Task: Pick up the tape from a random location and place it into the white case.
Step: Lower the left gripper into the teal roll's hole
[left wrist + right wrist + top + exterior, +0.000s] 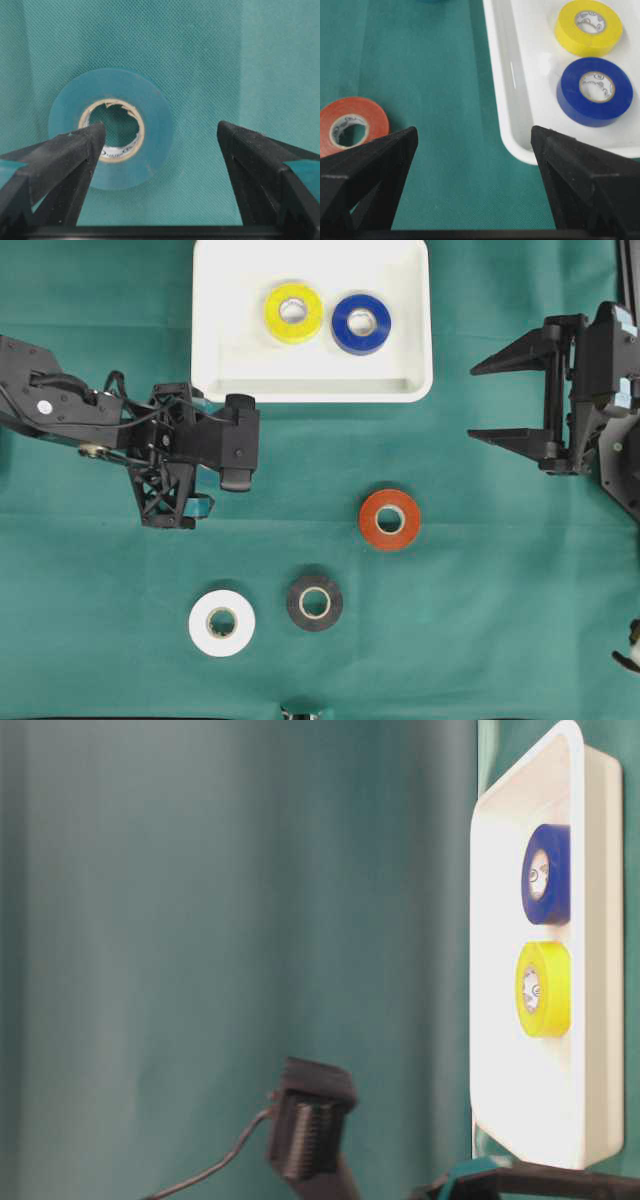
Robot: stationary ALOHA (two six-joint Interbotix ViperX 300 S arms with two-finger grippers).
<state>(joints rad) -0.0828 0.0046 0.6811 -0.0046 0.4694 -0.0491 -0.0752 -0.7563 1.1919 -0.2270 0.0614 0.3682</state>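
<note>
A teal tape roll [157, 125] lies flat on the green cloth under my left gripper [160, 132]. That gripper is open: its left fingertip [92, 135] hangs over the roll's core hole and the right one stands wide of the roll. From overhead the left gripper [172, 445] hides this roll. The white case [310, 390] at the top centre holds a yellow roll [275, 315] and a blue roll [343, 325]. My right gripper [485, 400] is open and empty right of the case, over bare cloth [475, 135].
A red roll [372, 520] lies below the case, also in the right wrist view [370, 112]. A black roll [298, 602] and a white roll [203, 625] lie near the front. The case corner [505, 100] is close to my right gripper's right finger.
</note>
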